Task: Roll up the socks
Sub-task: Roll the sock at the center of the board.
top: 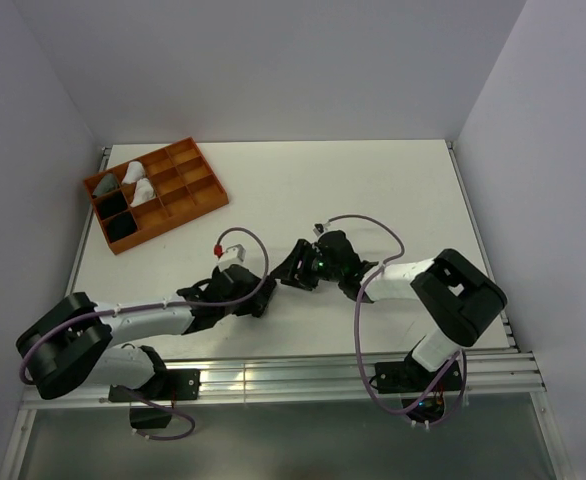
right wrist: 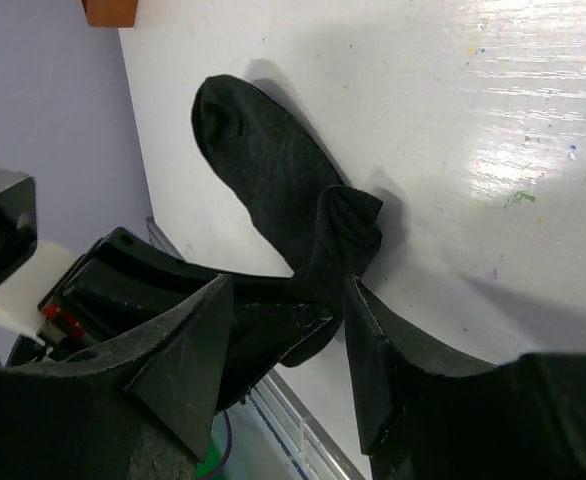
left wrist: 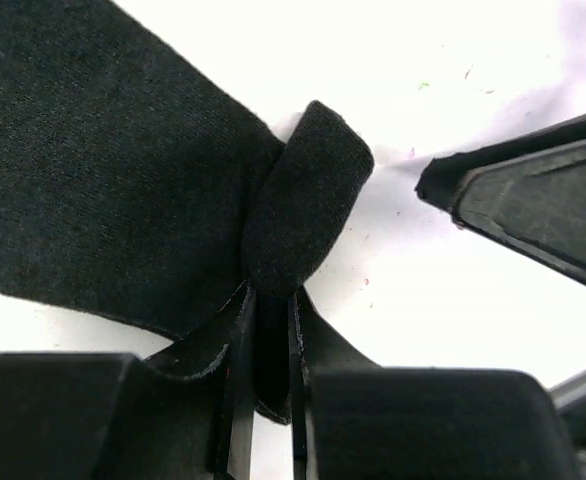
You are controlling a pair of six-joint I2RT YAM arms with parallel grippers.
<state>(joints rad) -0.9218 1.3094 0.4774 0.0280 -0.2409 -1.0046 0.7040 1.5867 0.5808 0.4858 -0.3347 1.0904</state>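
Black sock (right wrist: 263,165) — flat, one end rolled.

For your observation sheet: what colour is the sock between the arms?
Plain black fabric sock, clearest in the left wrist view.

tray (top: 180,187): orange, compartmented, far-left corner | table (top: 373,190): white, marked with specks

One black sock (right wrist: 263,160) is counted on the bench (top: 373,190). One orange tray (top: 188,190) is seen, in which one grey bundle (top: 106,184), two white bundles (top: 134,170) and two dark bundles (top: 123,232) are counted. Two arms are mounted: left arm (top: 143,320), right arm (top: 403,275).
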